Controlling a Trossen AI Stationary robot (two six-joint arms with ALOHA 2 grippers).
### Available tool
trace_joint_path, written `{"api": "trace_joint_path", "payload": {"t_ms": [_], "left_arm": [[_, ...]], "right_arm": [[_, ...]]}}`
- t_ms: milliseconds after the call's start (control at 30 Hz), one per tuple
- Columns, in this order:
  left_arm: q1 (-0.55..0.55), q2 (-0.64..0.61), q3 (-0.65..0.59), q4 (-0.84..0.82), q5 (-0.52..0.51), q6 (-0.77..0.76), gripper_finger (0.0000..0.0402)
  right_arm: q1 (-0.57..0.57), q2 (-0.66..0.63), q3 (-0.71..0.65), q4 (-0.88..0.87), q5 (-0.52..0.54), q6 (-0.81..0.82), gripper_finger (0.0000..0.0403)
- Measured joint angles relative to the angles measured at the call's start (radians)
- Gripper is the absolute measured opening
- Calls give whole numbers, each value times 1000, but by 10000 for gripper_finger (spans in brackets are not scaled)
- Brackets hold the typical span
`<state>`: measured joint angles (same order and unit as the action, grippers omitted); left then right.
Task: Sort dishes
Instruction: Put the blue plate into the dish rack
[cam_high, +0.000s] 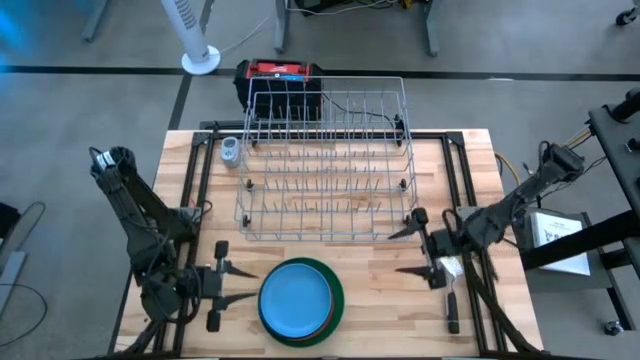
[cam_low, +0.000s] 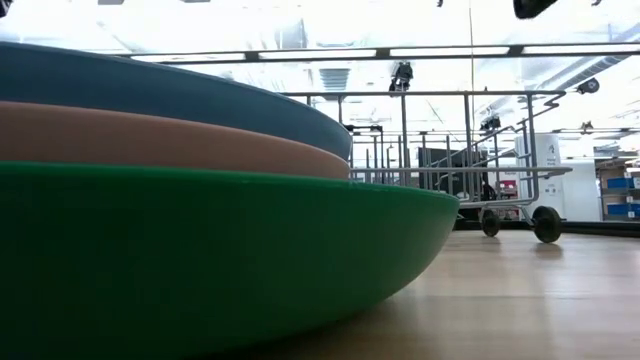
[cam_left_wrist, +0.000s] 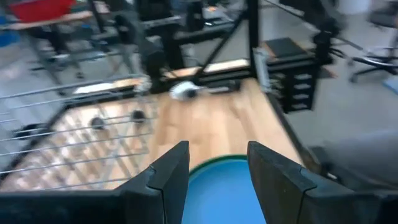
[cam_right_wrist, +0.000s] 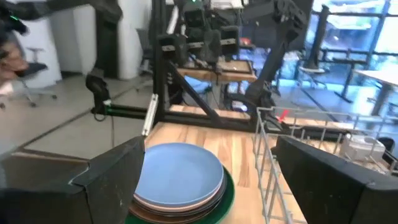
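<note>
1 green plate (cam_low: 200, 260), 1 pink (cam_low: 150, 140), 1 blue (cam_low: 150, 90)

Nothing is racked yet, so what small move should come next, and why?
Probably ease the left gripper forward and down onto the blue plate. Its fingers are part open and well above the level of the stack, that plate lies on top, and the rack stands empty.
</note>
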<state>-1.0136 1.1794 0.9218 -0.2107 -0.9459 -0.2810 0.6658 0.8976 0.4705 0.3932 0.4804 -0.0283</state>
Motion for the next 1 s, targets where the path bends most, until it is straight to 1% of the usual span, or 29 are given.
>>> {"api": "trace_joint_path", "payload": {"t_ms": [133,233,367,533,867,1000], "left_arm": [[-4,17,0,-7,110,-14,153],[-4,29,0,-9,157,-59,153],[-4,62,0,14,199,-132,153],[-4,124,0,70,207,-162,153],[-4,218,49,62,206,-154,153],[-4,236,54,53,206,-204,153]], "right_arm": [[67,140,76,-16,169,78,355],[95,230,116,-31,249,177,355],[116,323,161,-31,252,252,355],[124,393,211,-30,251,264,355],[124,452,283,-22,251,255,355],[121,460,300,-17,251,262,355]]}}
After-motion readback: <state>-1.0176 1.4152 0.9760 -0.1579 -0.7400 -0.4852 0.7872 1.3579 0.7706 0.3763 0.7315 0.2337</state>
